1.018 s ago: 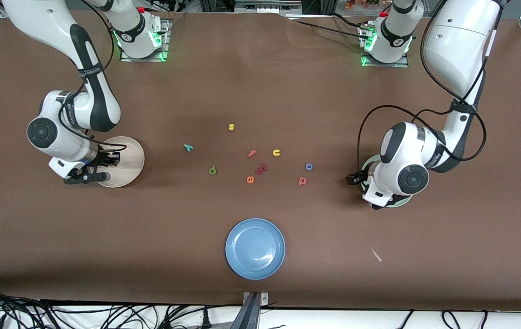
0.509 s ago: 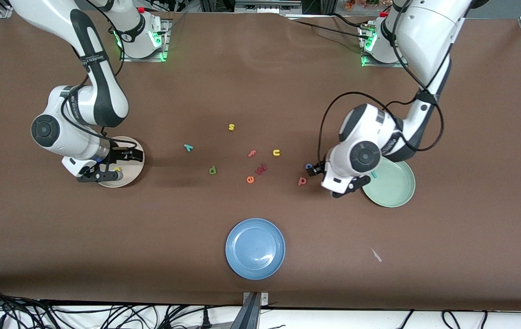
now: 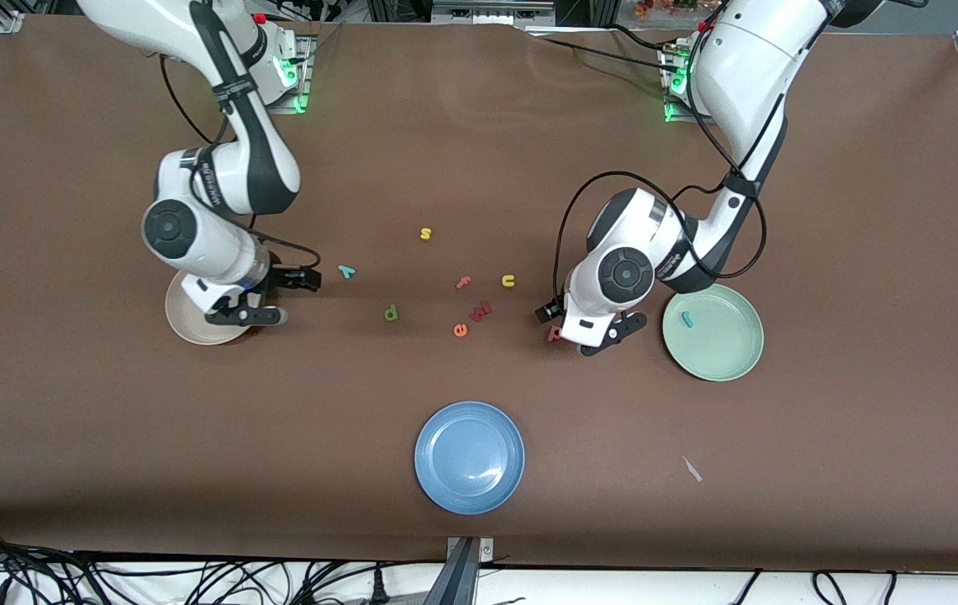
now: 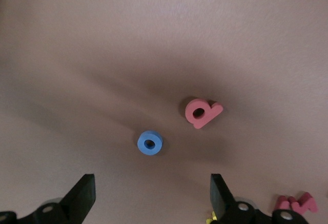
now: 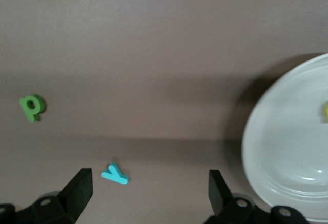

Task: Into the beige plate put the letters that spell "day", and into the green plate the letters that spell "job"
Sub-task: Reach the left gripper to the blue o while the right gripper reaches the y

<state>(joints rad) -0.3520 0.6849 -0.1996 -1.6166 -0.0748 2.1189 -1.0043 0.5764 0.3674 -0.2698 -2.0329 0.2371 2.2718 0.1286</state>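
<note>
Left claw (image 4: 151, 201) hangs spread wide and empty over the o (image 4: 149, 143), b (image 4: 202, 112) just beside it on the desk. Right claw (image 5: 148, 196), also spread, is over the y (image 5: 115, 174). Foam's light and squishy, so pinch the o across its ring.

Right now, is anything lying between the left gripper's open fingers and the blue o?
No. In the left wrist view the blue o sits just ahead of the open left gripper, bare brown table between; the salmon b lies beside it.
</note>
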